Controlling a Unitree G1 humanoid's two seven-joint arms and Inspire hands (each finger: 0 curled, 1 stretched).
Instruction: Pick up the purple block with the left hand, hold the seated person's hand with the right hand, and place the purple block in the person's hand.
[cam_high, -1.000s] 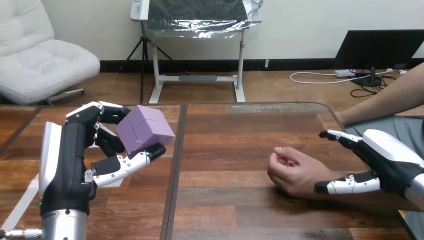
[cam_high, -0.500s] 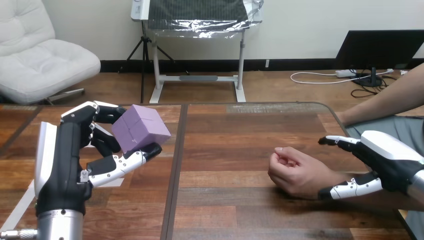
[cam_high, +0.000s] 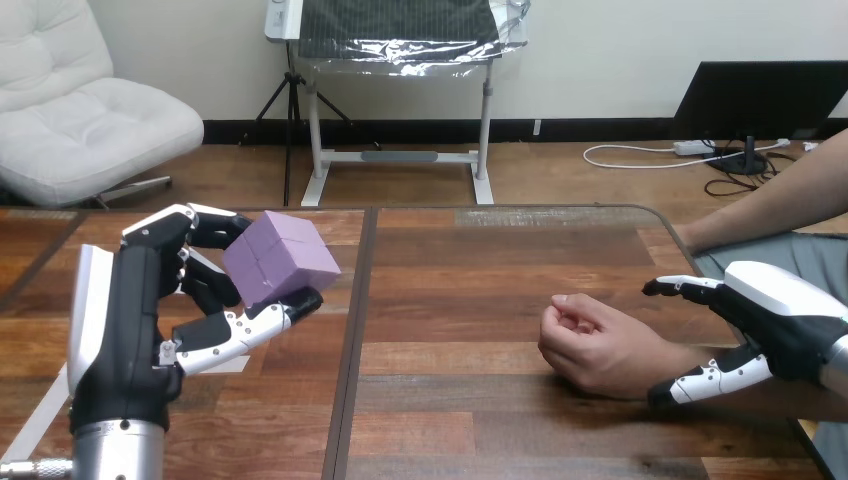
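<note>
I have the robot's left hand (cam_high: 125, 310) left of the dark seam (cam_high: 350, 340) that runs across the brown wooden table (cam_high: 480, 260). Its fingers and thumb are wrapped around the light purple cube-shaped block (cam_high: 282, 257). The block is held up off the wood, tilted on a corner, just left of the seam. Well right of the seam, the person's hand (cam_high: 590, 345) rests on the table as a loose fist. Farther right of the seam, my right hand (cam_high: 785, 320) sits at the person's wrist (cam_high: 652, 367). Its fingers (cam_high: 690, 287) reach out fairly straight on the wrist's far side and its thumb (cam_high: 715, 378) lies on the near side. The hand is spread, not clasped round the wrist, and I cannot tell whether it touches.
</note>
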